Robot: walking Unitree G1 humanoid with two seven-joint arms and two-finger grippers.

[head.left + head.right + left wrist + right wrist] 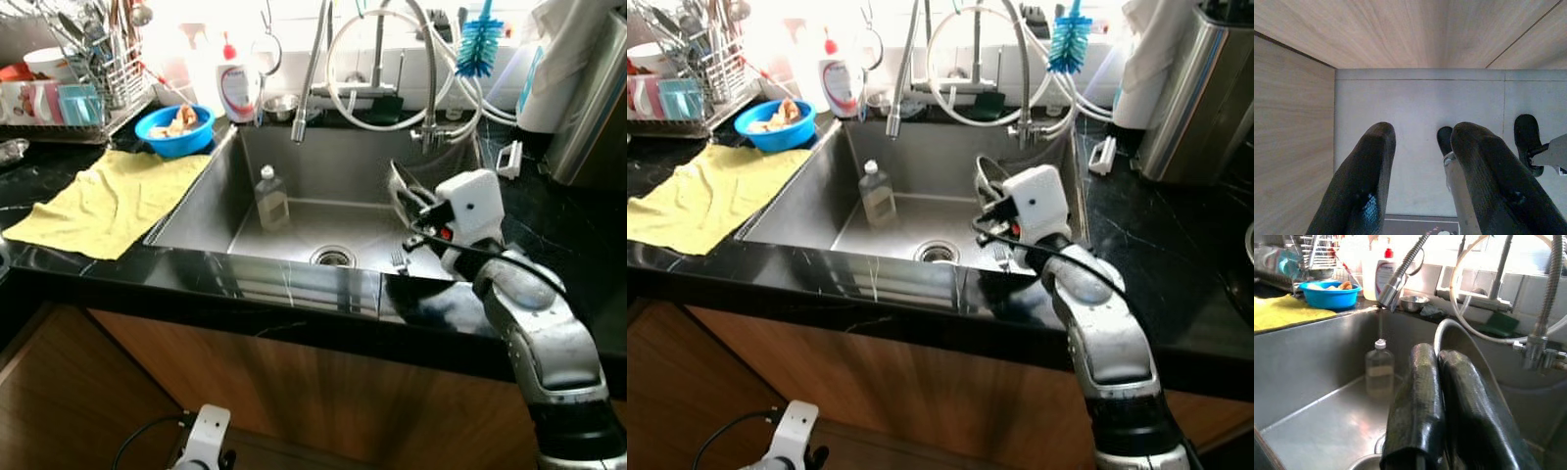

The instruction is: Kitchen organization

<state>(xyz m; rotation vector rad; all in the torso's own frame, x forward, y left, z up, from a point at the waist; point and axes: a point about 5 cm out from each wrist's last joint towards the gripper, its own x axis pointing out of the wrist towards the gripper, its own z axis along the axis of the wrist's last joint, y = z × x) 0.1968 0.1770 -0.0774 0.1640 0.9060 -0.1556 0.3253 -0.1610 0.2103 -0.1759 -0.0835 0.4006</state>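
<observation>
From the head, our right gripper (416,208) reached into the sink (323,162) at three o'clock, a bottle (271,199) at nine. Right wrist: fingers (1422,401) clenched on a bowl (1462,340) rim. Left wrist: left gripper (1422,181) released above the floor (1420,107).

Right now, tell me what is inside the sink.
In the sink: an upright clear bottle, a fork beside the drain, and a metal bowl pinched by the right end effector. The arm hides the basin's right corner.
</observation>
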